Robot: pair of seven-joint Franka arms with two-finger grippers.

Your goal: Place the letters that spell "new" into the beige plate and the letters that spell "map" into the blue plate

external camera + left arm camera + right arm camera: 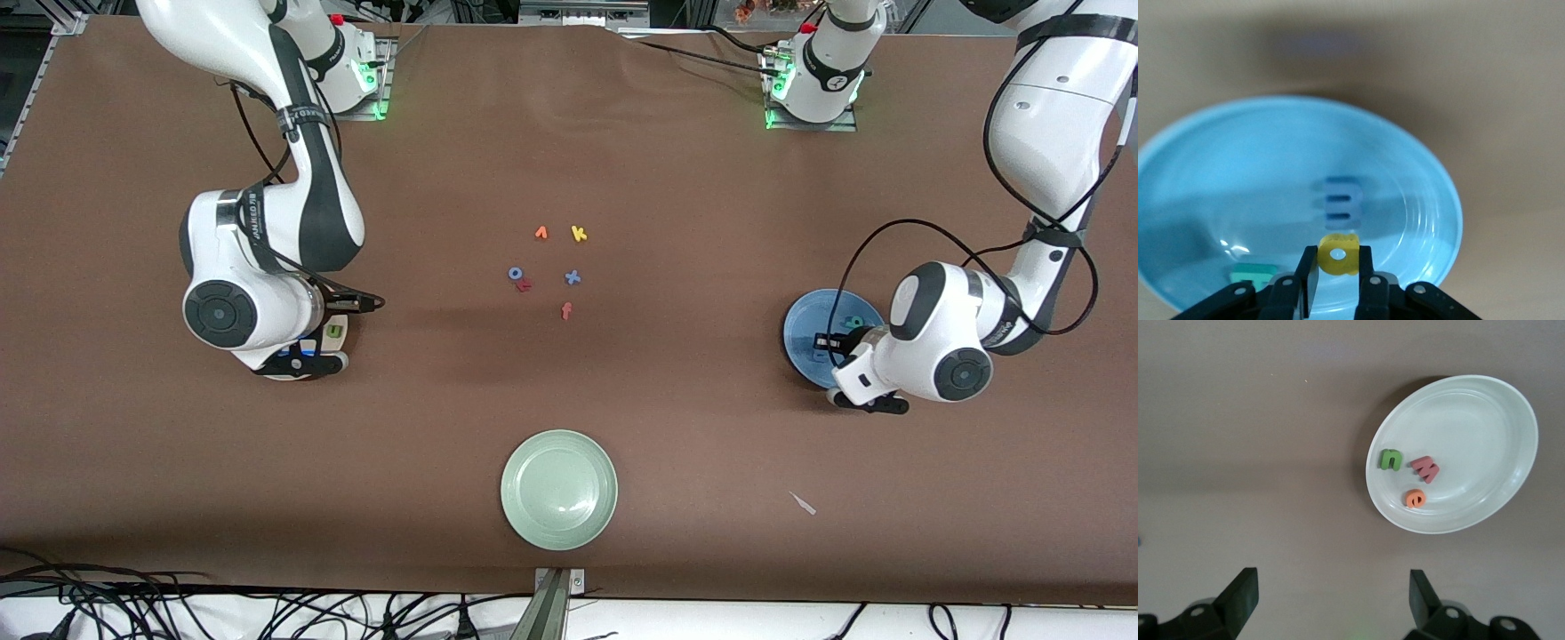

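My left gripper (1337, 261) is shut on the yellow "p" (1338, 253) and holds it just above the blue plate (1218, 173). The blue "m" (1341, 200) and the teal "a" (1251, 273) lie in that plate. From the front, the blue plate (805, 331) sits at the left arm's end of the table, half covered by the left hand. My right gripper (1331, 590) is open with nothing between its fingers, over bare table beside the beige plate (1471, 413). In that plate lie the green "n" (1391, 459), the pinkish-red "w" (1425, 468) and the orange "e" (1415, 498).
Loose letters lie mid-table: an orange "v" (541, 233), a yellow "k" (579, 234), a blue ring-shaped letter (515, 273), a red letter (524, 284), a blue "x" (573, 277) and an orange-red "f" (566, 310). A pale green plate (559, 489) sits nearest the front camera. A white scrap (803, 503) lies near it.
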